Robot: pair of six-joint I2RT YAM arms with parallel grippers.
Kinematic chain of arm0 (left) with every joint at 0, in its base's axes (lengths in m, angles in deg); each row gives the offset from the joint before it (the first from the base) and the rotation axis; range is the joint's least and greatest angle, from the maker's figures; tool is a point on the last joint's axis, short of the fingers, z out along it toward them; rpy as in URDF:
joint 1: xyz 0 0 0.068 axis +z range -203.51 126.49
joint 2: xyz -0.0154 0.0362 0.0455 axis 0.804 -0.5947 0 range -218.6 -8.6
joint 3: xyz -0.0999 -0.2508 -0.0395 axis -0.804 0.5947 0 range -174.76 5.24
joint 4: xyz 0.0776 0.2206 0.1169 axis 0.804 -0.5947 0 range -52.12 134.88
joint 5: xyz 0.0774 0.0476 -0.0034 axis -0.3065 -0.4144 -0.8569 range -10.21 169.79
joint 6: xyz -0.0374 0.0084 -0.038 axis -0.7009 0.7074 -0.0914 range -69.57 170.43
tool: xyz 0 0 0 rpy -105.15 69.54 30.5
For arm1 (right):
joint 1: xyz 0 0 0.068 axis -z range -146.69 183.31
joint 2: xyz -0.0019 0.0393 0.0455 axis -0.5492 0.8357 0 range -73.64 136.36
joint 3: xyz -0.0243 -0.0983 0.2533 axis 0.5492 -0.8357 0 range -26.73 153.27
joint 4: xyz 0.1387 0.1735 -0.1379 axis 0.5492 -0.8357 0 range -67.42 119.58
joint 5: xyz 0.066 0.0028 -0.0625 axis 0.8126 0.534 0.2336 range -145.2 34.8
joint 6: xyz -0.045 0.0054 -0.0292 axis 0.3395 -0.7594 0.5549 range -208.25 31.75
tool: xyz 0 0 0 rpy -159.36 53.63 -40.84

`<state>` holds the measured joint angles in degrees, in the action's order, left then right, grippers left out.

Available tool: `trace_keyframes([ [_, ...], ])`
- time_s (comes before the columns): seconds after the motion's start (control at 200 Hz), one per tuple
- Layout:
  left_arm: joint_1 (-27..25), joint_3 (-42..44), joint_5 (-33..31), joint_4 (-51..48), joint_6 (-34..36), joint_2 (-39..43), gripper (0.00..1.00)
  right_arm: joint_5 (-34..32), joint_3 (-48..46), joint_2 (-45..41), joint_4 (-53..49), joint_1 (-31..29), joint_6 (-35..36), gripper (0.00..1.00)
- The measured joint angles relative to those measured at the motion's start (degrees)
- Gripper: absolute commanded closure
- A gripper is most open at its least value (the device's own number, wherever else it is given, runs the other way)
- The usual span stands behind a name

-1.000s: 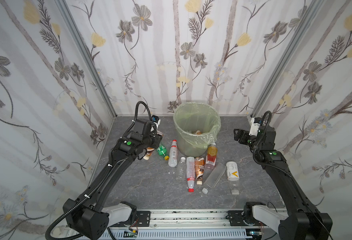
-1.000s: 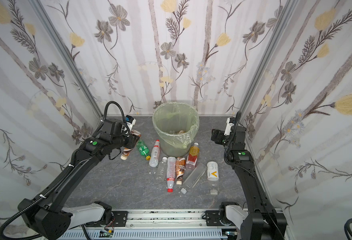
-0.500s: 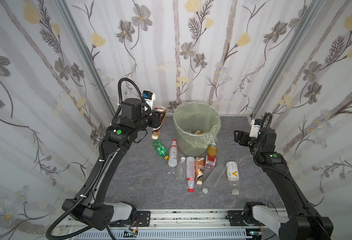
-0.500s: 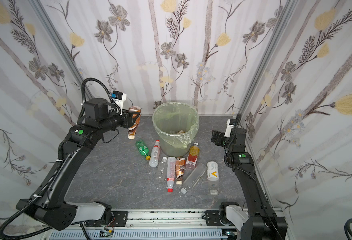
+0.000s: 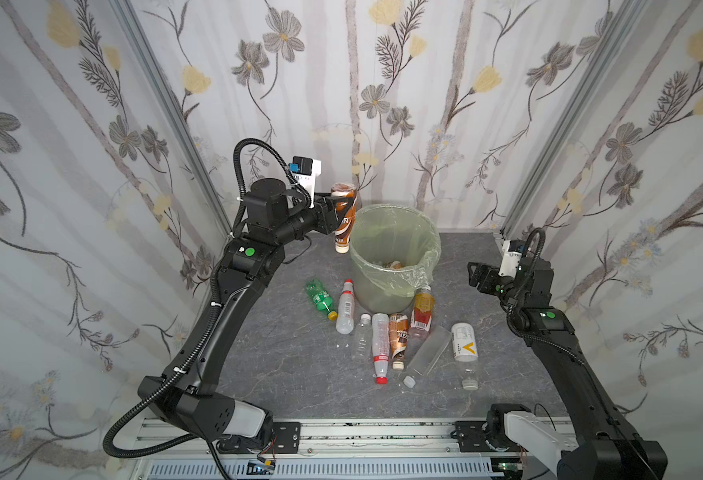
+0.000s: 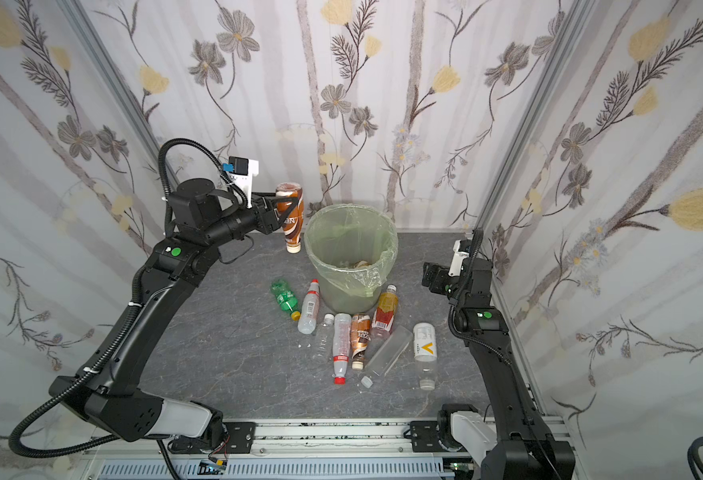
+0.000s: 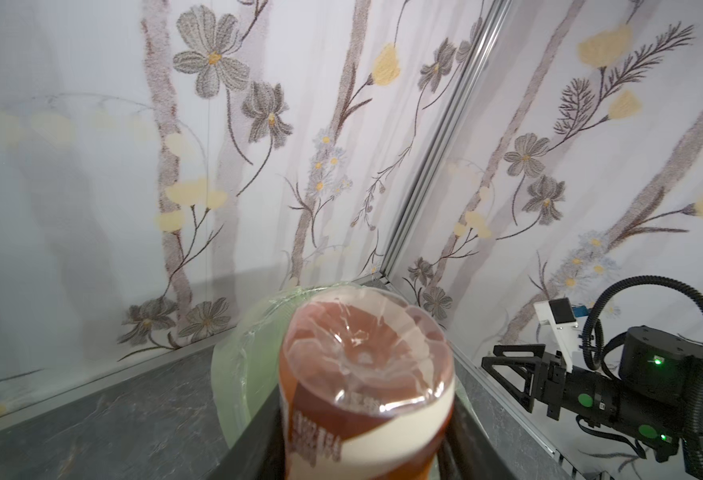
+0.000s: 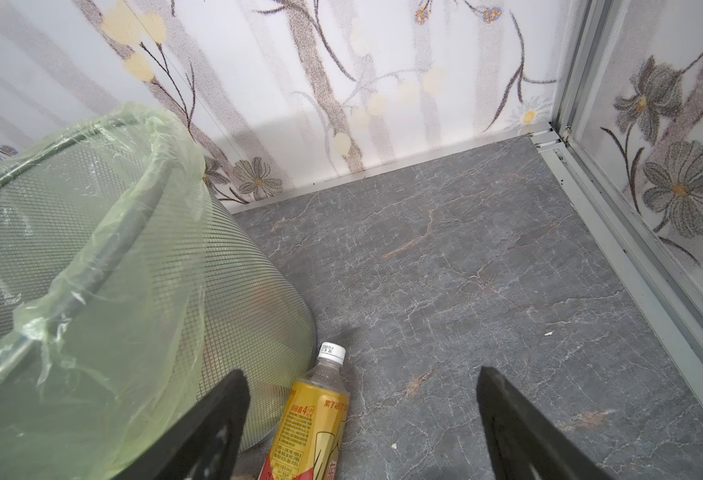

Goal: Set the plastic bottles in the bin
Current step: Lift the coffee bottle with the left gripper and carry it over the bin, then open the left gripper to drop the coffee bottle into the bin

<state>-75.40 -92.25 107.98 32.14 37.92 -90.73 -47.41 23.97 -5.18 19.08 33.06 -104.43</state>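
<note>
My left gripper (image 5: pixel 338 211) is shut on a brown coffee-labelled bottle (image 5: pixel 344 216), held cap-down in the air just left of the bin's rim. The bottle's base (image 7: pixel 362 365) fills the left wrist view, with the bin (image 7: pixel 233 374) behind it. The round bin (image 5: pixel 392 207), lined with a light green bag, stands at the back centre. Several bottles lie in front of it: a green one (image 5: pixel 318 296), a red-capped one (image 5: pixel 380 347), a brown one (image 5: pixel 397 337), an amber tea one (image 8: pixel 308 428) and a white-labelled one (image 5: pixel 464 344). My right gripper (image 5: pixel 472 274) hovers open to the right of the bin, with nothing in it.
Flowered walls close in the grey marbled floor (image 5: pixel 283 365) on three sides. A metal rail (image 5: pixel 341 436) runs along the front edge. Some things lie at the bottom of the bin. The tea bottle leans against the bin's mesh wall (image 8: pixel 233 291).
My left arm has lifted the brown bottle from low on the left up to rim height and moved it right, next to the bin. The right arm has barely moved.
</note>
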Motion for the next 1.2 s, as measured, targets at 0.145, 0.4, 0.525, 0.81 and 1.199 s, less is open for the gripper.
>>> trace_keyframes([
  [0.145,-1.5,0.0,2.1,5.7,-1.5,-1.1,0.5,0.9,0.2,0.2,0.0,0.0,0.0,0.13],
  [0.4,-3.5,2.5,2.6,14.2,-3.2,-2.7,0.5,1.9,0.3,0.3,0.0,0.0,-0.1,0.14],
  [0.525,-3.8,5.7,2.5,19.1,-5.9,-3.6,0.49,2.1,0.8,0.5,-0.1,0.0,-0.1,0.14],
  [0.81,-4.0,10.8,2.1,26.8,-10.3,-5.0,0.48,2.1,1.1,0.5,-0.2,0.0,0.0,0.14],
  [1.199,-6.5,14.7,-0.1,30.7,-12.2,-6.2,0.45,2.1,0.8,0.9,-0.1,0.0,0.0,0.14],
])
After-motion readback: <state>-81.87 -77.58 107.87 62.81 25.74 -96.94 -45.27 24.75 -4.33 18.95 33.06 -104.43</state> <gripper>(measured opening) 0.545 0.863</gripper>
